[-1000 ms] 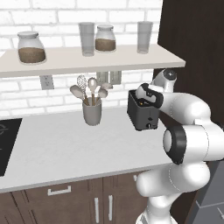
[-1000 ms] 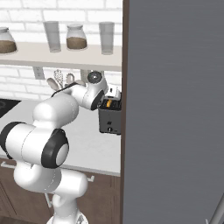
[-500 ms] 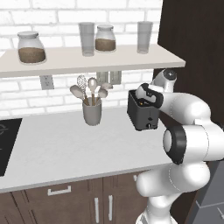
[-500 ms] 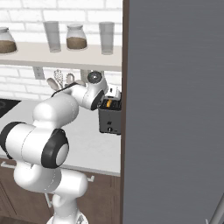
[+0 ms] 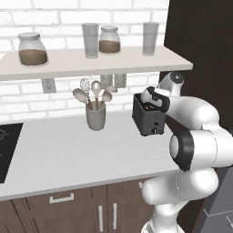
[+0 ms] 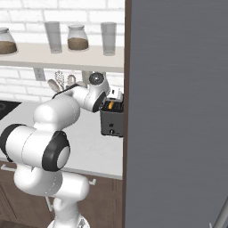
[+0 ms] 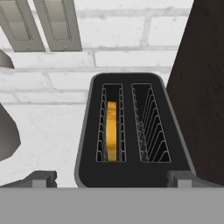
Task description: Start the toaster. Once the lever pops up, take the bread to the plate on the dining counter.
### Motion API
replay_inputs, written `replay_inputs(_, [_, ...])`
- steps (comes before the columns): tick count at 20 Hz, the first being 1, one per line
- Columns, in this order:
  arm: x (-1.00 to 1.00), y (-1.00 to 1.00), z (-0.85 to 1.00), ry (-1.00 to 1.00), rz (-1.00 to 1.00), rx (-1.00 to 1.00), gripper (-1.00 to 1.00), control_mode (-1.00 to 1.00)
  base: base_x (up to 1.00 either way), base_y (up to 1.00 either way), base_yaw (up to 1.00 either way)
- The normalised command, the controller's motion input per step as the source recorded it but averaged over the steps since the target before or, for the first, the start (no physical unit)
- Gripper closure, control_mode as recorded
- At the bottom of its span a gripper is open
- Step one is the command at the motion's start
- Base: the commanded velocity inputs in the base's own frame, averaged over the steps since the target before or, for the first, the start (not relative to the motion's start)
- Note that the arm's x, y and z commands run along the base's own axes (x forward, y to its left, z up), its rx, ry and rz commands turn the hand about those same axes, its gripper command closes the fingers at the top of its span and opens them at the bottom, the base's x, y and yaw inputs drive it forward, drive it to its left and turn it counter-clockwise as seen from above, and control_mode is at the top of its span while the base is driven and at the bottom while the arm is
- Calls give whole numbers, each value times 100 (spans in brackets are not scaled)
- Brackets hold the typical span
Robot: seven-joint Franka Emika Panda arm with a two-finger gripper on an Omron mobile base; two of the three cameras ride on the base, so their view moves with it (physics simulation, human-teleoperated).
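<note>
- Nothing moved over the last second: gripper [image 7: 112,177] stayed wide open right above the toaster [image 5: 148,116].
- Bread [image 7: 112,130] sat deep in its slot, so probably waiting on the pop-up.

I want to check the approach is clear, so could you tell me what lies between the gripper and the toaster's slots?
Nothing: in the hand view the open gripper hovers over the toaster, bread in one slot.

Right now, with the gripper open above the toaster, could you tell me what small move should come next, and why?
Probably lower the open gripper straight down toward the bread. The hand view looks down into the toaster, where the slice sits deep in the left slot, between the two fingertips, and nothing is held. Whether the lever has popped up I cannot tell, so check that first.
</note>
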Motion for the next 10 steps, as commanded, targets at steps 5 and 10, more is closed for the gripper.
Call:
replay_inputs(5, [0,0,0,0,0,0,-100,-100,0,0,0])
replay_inputs(10, [0,0,0,0,0,0,-100,-100,0,0,0])
